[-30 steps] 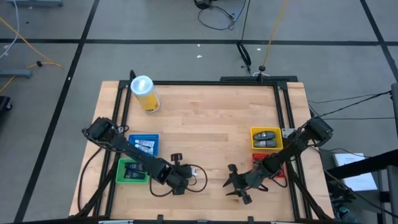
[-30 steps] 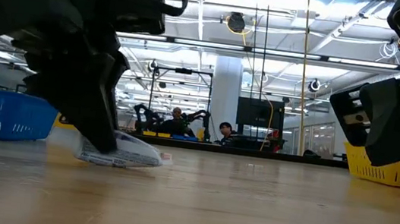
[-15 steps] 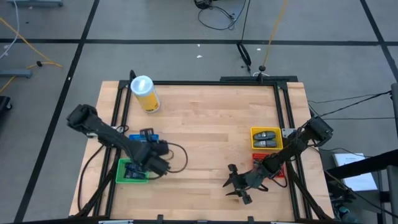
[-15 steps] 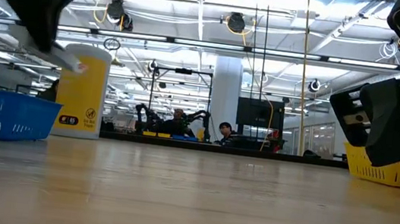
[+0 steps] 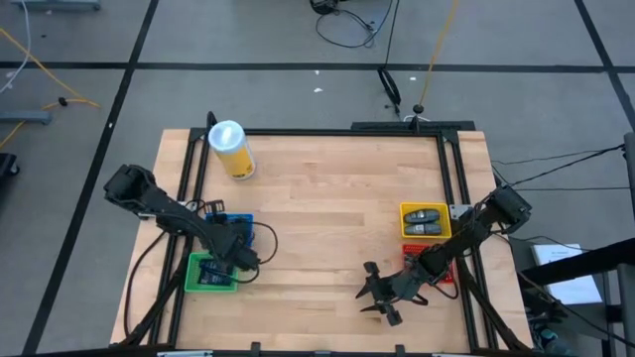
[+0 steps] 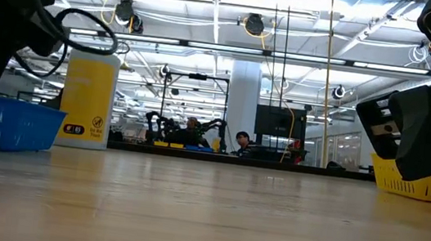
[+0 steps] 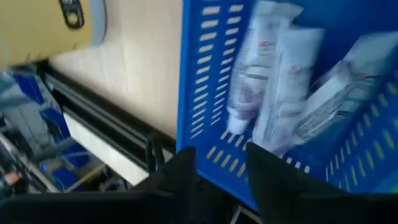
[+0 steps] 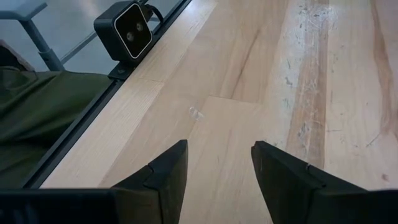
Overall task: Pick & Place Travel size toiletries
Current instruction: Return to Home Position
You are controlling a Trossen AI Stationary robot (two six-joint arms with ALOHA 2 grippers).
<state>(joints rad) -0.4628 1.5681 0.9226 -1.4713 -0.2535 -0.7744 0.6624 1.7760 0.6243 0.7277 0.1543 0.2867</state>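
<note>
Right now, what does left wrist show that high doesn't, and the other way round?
Left wrist only: white tubes lying in the blue bin. High only: dark oval pieces in the yellow bin, the green bin, the open right gripper over bare wood. Both: the blue bin, the left gripper at it, the yellow cylinder.

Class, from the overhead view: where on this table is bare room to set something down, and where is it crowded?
Bare wood fills the table's middle, bordered by the yellow cylinder, blue bin and yellow bin. Crowded: the left gripper over the blue bin by the green bin; the right gripper beside the red bin.
</note>
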